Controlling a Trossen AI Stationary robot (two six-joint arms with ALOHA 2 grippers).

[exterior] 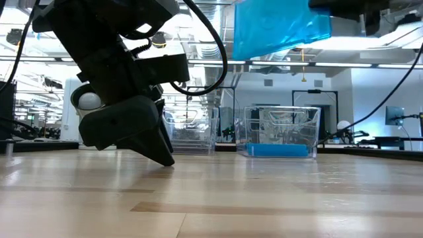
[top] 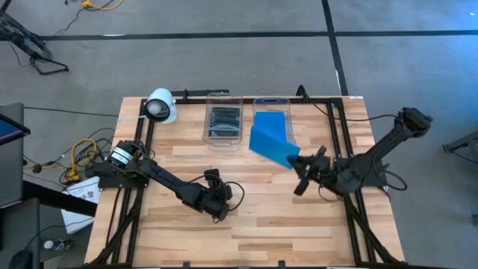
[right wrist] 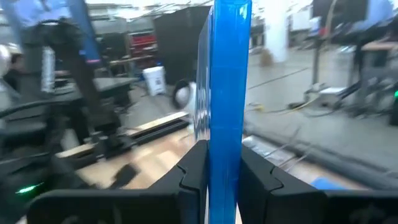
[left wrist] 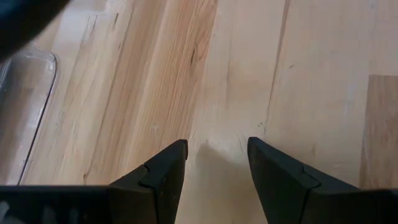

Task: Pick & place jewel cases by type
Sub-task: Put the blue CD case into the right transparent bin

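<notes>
A translucent blue jewel case point(top: 270, 143) hangs in the air in front of the two clear tubs, with my right gripper point(top: 299, 161) shut on it. It shows at the top of the low view point(exterior: 281, 28) and edge-on in the right wrist view point(right wrist: 227, 87). The right tub point(top: 272, 107) has blue cases point(exterior: 277, 151) lying in it. The left tub point(top: 224, 123) has dark and clear cases lying in it. My left gripper point(top: 219, 203) stands open and slanted down just above the bare wood point(left wrist: 217, 163), with nothing between its fingers. My right gripper pinches the blue case's two flat faces between its two fingers point(right wrist: 194, 169), at the edge point(top: 290, 155) nearest the table's right side. The fingers lie about level and come from the table's right. The case is lifted clear of the table and tilted.
A white round device point(top: 160, 106) sits at the table's far left corner. The two tubs stand side by side at the far middle. Bare wood point(top: 261, 224) stretches across the near half. Black frame rails point(top: 351, 217) run along both sides, and cables point(top: 78, 161) lie off the left edge.
</notes>
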